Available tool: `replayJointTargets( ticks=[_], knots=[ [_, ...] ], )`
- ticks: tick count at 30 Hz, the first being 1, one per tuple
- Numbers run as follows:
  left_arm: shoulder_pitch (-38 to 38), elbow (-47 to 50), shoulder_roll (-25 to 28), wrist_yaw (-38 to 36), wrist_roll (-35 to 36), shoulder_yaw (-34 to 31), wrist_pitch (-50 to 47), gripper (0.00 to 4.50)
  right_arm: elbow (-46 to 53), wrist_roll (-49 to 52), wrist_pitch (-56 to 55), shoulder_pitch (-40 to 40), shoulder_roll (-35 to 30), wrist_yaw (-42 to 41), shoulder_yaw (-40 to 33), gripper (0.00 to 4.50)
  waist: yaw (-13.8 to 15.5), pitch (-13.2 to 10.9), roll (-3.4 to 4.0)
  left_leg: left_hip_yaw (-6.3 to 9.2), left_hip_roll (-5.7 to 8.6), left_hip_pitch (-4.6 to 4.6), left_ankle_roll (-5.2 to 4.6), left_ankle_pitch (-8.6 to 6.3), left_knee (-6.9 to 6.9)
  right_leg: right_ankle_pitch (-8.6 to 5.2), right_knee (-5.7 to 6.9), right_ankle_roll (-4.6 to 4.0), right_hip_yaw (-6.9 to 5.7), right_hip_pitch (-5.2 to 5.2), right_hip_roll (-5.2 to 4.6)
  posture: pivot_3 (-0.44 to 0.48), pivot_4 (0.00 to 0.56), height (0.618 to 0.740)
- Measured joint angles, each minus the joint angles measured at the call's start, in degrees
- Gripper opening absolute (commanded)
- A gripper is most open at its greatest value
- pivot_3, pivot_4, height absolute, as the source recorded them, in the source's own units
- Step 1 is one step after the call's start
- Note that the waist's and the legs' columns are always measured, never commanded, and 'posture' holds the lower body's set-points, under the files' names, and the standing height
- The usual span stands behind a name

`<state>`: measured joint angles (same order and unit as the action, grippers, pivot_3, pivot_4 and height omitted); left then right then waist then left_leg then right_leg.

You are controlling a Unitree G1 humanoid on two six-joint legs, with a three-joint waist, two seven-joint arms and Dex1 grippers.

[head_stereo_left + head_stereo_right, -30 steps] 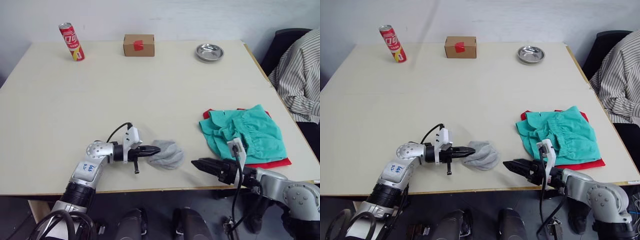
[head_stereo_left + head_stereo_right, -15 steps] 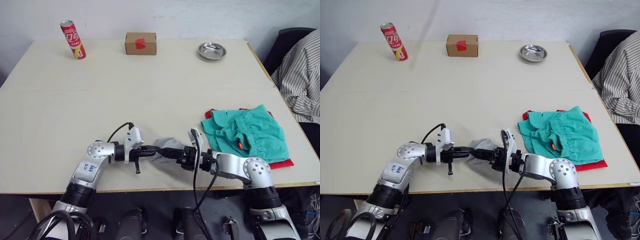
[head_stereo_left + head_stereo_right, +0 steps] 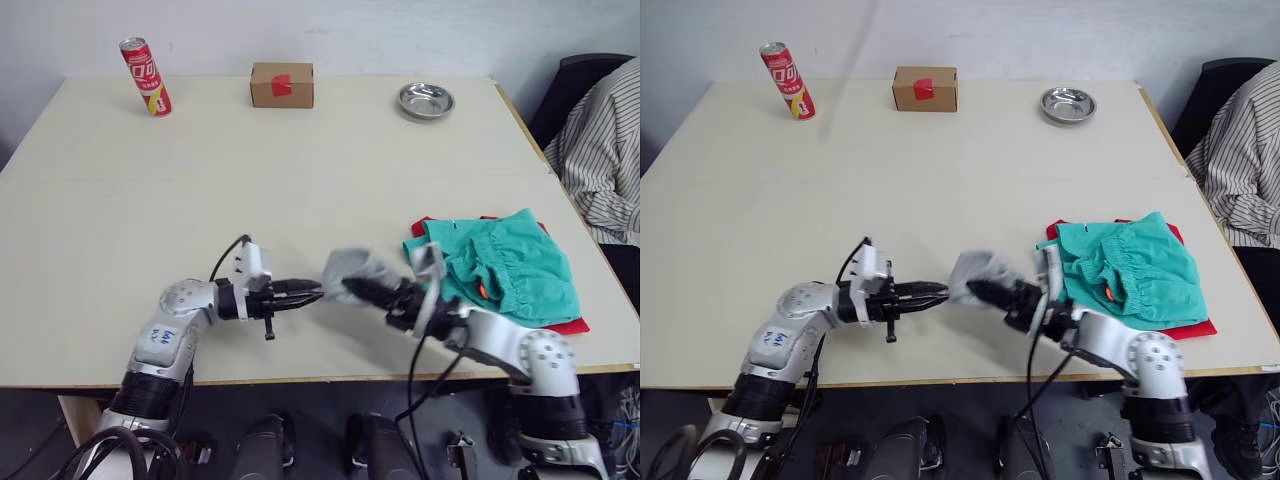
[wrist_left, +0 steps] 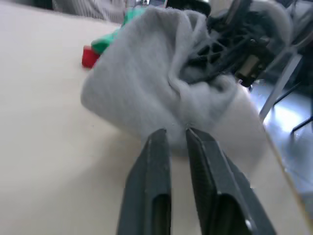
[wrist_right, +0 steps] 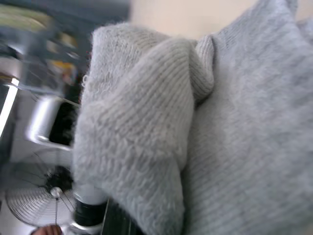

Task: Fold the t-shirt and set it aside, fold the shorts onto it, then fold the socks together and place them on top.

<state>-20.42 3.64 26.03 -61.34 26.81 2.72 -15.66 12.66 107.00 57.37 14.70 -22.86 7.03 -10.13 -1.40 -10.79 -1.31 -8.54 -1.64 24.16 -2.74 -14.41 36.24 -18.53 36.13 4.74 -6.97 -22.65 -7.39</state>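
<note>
The right gripper is closed on the socks, a bundle of soft, ribbed light grey knit, held raised above the wooden table near its front edge. The left gripper points at the bundle, its two black fingers nearly together and gripping nothing. The teal shorts, with a gathered waistband, lie on the red t-shirt at the right side.

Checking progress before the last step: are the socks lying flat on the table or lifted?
Lifted. The right gripper holds the bunched socks above the table, beside the shorts.
</note>
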Motion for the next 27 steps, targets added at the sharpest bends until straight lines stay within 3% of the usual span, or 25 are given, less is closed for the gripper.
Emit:
replayJointTargets(
  ticks=[4,9,10,15,22,27],
  knots=[
    [0.0,8.1,2.1,0.9,8.0,-5.8,-4.7,2.73,1.7,4.4,-8.1,-2.0,-3.0,0.3,-13.7,0.20,0.2,0.0,0.01,0.03,0.04,-0.06,-0.03,0.00,-0.01,0.04,-0.10,0.06,-0.01,0.12,0.02,0.000,0.150,0.740],
    [0.5,10.0,3.5,4.3,12.3,-9.9,-9.6,4.31,-5.5,4.5,-15.5,-3.1,-8.4,1.7,-24.6,0.20,0.2,0.0,0.02,0.02,0.08,-0.08,-0.06,0.06,0.00,0.05,-0.09,0.08,-0.01,0.13,0.04,0.000,0.150,0.740],
    [0.5,10.0,3.7,4.5,12.5,-10.4,-10.1,4.49,-7.1,4.3,-16.2,-3.3,-8.8,1.8,-25.6,0.20,0.2,0.0,0.02,0.02,0.07,-0.08,-0.05,0.06,0.00,0.05,-0.09,0.08,-0.01,0.13,0.07,0.000,0.150,0.740],
    [-0.8,9.7,4.3,4.7,13.1,-10.7,-11.3,4.49,-17.5,1.7,-15.1,-5.2,-9.9,3.7,-25.4,0.20,0.0,0.0,0.03,-0.03,0.06,-0.09,-0.02,0.10,0.00,0.06,-0.05,0.08,0.02,0.12,0.10,0.000,0.150,0.740],
    [-1.8,9.7,4.2,5.1,14.5,-10.6,-13.5,4.50,-22.4,3.5,-11.4,-6.0,-9.6,7.5,-24.2,2.46,0.0,0.0,0.12,-0.03,0.06,-0.09,-0.03,0.13,0.02,0.06,-0.04,0.08,0.03,0.12,0.10,0.000,0.150,0.740],
    [-1.7,9.5,4.7,5.1,14.5,-10.6,-14.1,4.50,-21.7,4.9,-1.6,-13.1,-17.8,6.6,-28.9,4.15,1.4,0.0,0.17,-0.02,0.09,-0.05,-0.06,0.11,0.04,0.06,-0.12,0.09,0.03,0.13,0.08,0.000,0.150,0.740]
  ],
)
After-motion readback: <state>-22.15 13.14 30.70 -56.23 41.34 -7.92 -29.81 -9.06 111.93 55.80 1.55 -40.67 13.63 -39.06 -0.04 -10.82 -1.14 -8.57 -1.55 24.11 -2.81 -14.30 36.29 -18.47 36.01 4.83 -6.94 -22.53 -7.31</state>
